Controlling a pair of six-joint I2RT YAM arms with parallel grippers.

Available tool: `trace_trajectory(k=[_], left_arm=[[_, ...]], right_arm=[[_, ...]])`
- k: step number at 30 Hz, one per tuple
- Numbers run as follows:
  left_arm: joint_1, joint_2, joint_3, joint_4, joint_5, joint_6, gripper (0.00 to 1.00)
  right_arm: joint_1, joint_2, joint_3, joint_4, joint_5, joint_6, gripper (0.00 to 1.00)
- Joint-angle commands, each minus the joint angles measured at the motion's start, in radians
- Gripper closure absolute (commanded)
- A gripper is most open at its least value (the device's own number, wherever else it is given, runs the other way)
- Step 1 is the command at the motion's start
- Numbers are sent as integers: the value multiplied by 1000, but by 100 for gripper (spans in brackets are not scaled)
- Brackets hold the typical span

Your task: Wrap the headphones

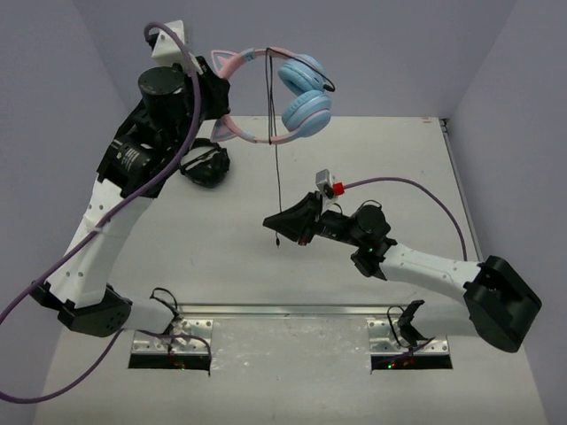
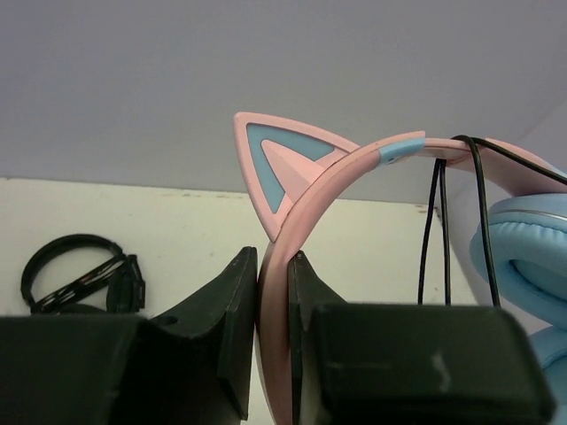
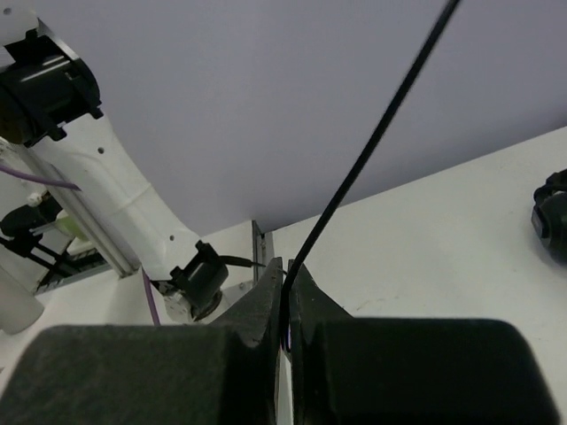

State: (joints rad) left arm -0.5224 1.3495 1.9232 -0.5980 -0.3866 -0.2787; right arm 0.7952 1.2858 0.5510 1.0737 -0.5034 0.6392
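Note:
The headphones (image 1: 266, 93), with a pink cat-ear headband (image 2: 306, 204) and light blue ear cups (image 1: 306, 93), hang in the air at the back of the table. My left gripper (image 1: 213, 88) is shut on the headband next to a cat ear (image 2: 279, 164). The thin black cable (image 1: 276, 168) loops over the headband (image 2: 456, 146) and hangs straight down. Lower, over the table's middle, my right gripper (image 1: 273, 221) is shut on that cable (image 3: 372, 146), which runs taut up out of the right wrist view.
All-black headphones (image 1: 205, 164) lie on the table at the back left, below the left arm, and show again as the black headphones (image 2: 80, 274) in the left wrist view. The back wall stands close behind the lifted headphones. Metal base plates (image 1: 292, 341) run along the near edge.

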Motion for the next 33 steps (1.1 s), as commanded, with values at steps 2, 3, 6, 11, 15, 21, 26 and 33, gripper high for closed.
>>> trace_trajectory(k=[2, 3, 6, 11, 15, 21, 26, 33], left_arm=[[10, 25, 1, 167, -243, -126, 100], [10, 28, -16, 175, -259, -137, 100], [10, 26, -73, 228, -302, -166, 100], [9, 28, -136, 299, -382, -154, 100], [5, 5, -290, 422, -420, -52, 100], [5, -69, -565, 688, -322, 208, 100], [5, -125, -762, 815, -86, 328, 100], [-13, -216, -946, 934, 317, 487, 100]], right_arm=[[97, -101, 13, -207, 83, -105, 99], [108, -114, 23, -237, 88, -124, 99], [131, -140, 75, -362, 88, -147, 99], [153, -154, 197, -590, 72, -190, 99], [164, -143, 320, -826, 52, -266, 99], [162, -145, 530, -1226, 207, -495, 99], [164, -102, 693, -1454, 304, -686, 99], [160, 7, 811, -1709, 453, -972, 99]])
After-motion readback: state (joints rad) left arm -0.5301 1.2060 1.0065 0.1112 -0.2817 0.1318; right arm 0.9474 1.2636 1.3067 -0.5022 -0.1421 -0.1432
